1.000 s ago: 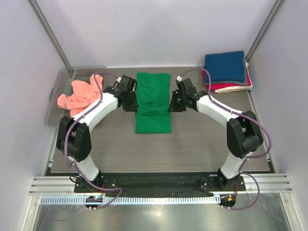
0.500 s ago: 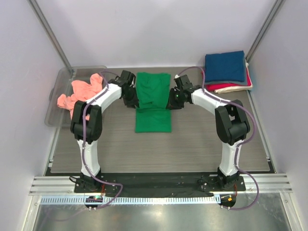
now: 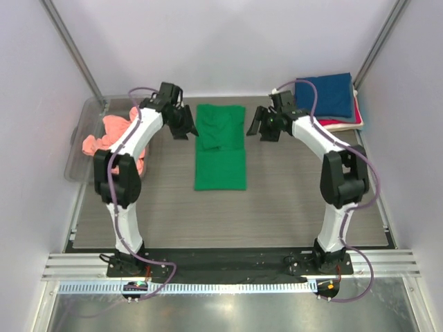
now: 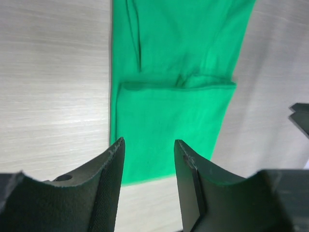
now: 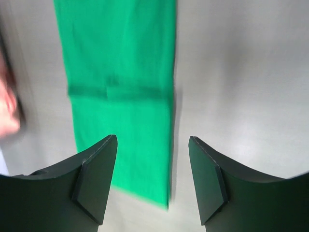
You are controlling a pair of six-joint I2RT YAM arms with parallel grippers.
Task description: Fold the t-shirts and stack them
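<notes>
T-shirt (image 3: 220, 146) between left tool (image 3: 184, 127), right tool (image 3: 261, 128)

Green t-shirt (image 3: 220, 149) folded into a long strip at mid-bench, one gripper on each side

The strip runs lengthwise on the bench (image 3: 291, 200), with doubled layers at its near half. The left gripper (image 3: 185, 127) and the right gripper (image 3: 259, 128) hang beside its far edges, apart from the cloth. A salmon-pink t-shirt (image 3: 111, 135) lies crumpled in the clear bin (image 3: 88, 111) at far left. A folded navy t-shirt (image 3: 325, 93) tops a red one (image 3: 340, 124) at far right.
</notes>
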